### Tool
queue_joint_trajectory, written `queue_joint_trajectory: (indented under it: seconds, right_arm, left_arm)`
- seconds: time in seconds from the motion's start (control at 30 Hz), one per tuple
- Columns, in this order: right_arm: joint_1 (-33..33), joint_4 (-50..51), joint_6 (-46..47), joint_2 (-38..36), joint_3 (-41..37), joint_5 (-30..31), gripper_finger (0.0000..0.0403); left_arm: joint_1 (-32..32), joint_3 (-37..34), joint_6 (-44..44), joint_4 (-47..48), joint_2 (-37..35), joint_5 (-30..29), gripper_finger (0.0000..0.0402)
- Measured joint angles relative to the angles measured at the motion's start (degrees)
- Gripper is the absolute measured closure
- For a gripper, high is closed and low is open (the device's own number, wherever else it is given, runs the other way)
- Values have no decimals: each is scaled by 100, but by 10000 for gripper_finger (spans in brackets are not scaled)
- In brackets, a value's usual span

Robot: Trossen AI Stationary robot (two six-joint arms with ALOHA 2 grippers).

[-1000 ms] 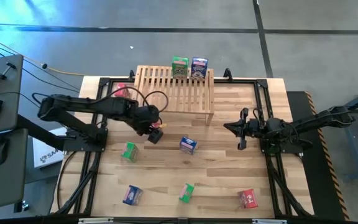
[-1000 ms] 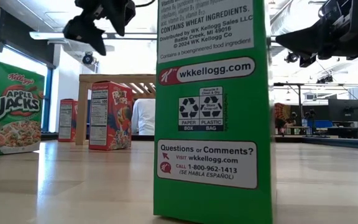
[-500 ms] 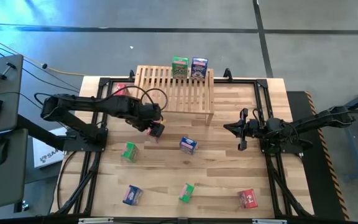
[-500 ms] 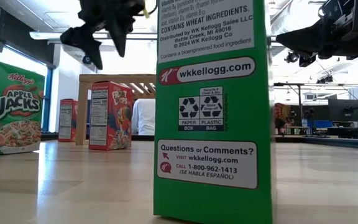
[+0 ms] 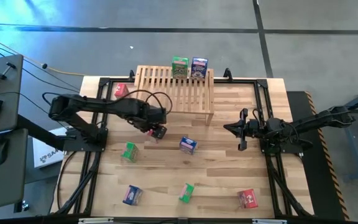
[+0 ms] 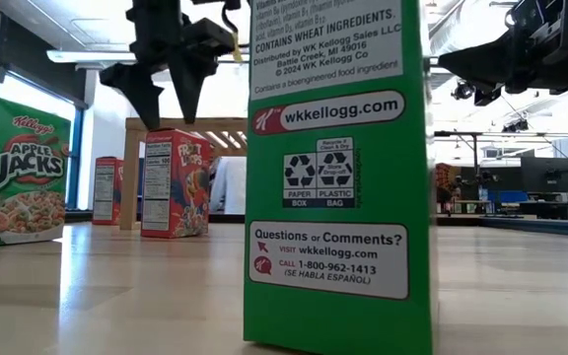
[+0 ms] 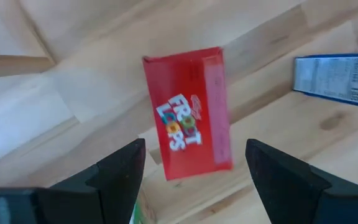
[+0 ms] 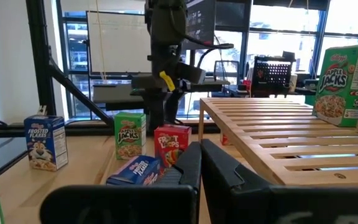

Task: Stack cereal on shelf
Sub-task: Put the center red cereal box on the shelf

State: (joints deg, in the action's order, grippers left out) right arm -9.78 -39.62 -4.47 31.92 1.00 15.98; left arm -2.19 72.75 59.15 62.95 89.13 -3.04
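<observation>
The shelf stands at the table's far middle, with a green box and a blue box upright on its far edge. A red Froot Loops box stands upright on the table in front of the shelf's left end; it also shows in the low view. My left gripper is open and points down just above this box, one finger on each side, touching nothing. My right gripper is shut and empty, right of the shelf.
Loose boxes on the table: red left of the shelf, green, blue, blue, green, red. The near green box fills much of the low view.
My left gripper has tipped from a slant to pointing straight down and has come down over the red box in front of the shelf, shifting slightly toward the shelf. It has stayed open.
</observation>
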Motion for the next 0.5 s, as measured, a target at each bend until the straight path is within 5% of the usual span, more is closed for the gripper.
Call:
queue_joint_trajectory:
  seconds: [0.5]
  right_arm:
    - [0,0,20,-1,1,-12,402]
  left_arm:
    - [-151,-2,-480,-161,397,-108,134]
